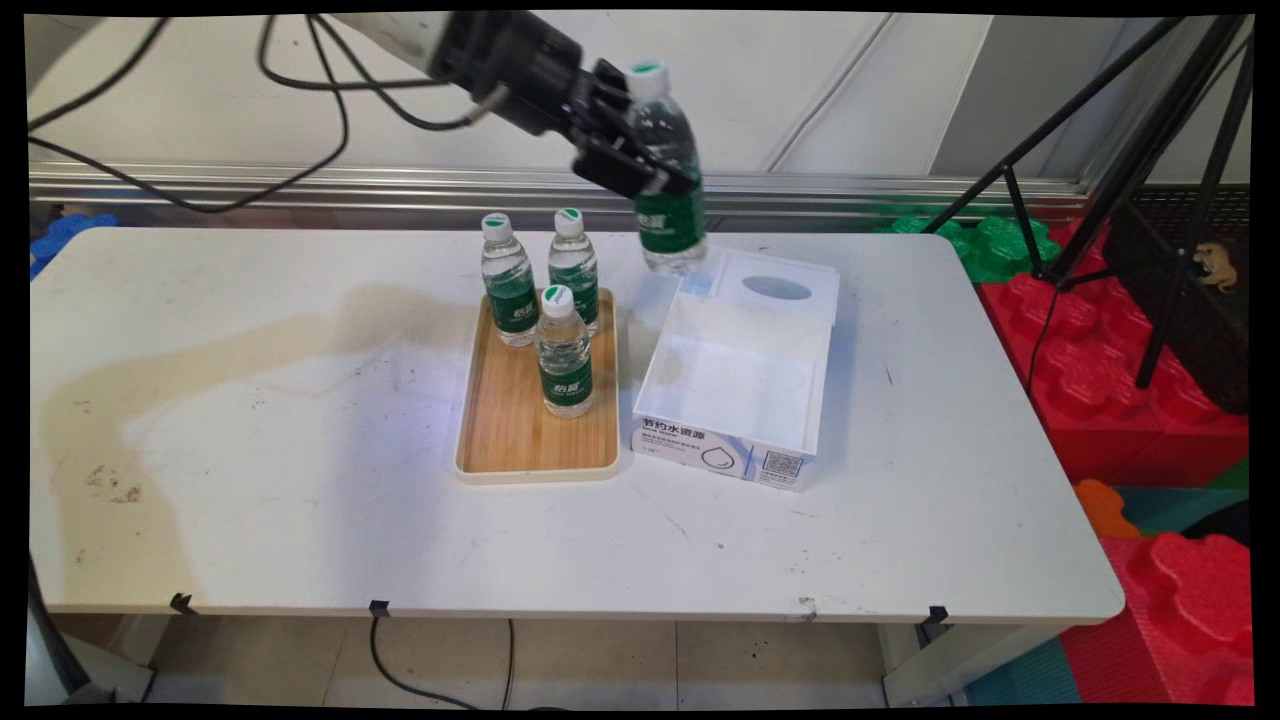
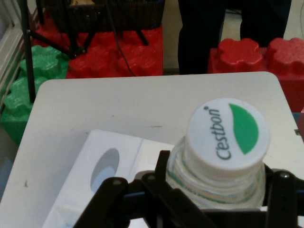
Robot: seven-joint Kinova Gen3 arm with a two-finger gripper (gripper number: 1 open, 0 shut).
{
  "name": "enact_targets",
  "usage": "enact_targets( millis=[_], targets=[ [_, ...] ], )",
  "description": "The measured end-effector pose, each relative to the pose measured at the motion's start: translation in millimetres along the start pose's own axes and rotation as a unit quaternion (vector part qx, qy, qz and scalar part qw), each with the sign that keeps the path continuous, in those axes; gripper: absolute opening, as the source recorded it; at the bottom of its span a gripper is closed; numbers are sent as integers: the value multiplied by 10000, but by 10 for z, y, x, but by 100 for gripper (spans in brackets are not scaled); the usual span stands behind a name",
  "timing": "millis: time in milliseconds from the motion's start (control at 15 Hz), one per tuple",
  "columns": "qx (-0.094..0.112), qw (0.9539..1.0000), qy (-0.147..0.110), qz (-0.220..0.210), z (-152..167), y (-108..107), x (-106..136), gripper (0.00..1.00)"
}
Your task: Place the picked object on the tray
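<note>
My gripper (image 1: pixel 640 150) is shut on a water bottle (image 1: pixel 668 190) with a green label and a white-and-green cap, holding it upright in the air above the far left corner of the open white box (image 1: pixel 740 385). In the hand view the bottle's cap (image 2: pixel 228 135) fills the lower right, clamped between the black fingers (image 2: pixel 161 180), with the box's flap and its oval hole (image 2: pixel 105 168) to the left. Three more bottles stand on the wooden tray (image 1: pixel 520 430): two at the back (image 1: pixel 508 280) (image 1: pixel 574 268) and one in front (image 1: pixel 564 352).
The white table (image 1: pixel 250 450) carries the tray left of the box. Red and green foam blocks (image 1: pixel 1150 400) and black tripod legs (image 1: pixel 1180 200) stand off its right side. Black cables (image 1: pixel 300 100) hang at the upper left.
</note>
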Motion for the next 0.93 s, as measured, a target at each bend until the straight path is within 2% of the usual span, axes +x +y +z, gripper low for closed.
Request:
enact_targets(
  millis=[267, 467, 933],
  targets=[
    [22, 10000, -16, -33, -439, 72, -41, 0],
    [53, 10000, -78, -26, -656, 94, -78, 0],
    [179, 9990, -401, 5, -1119, 119, -272, 0]
  ],
)
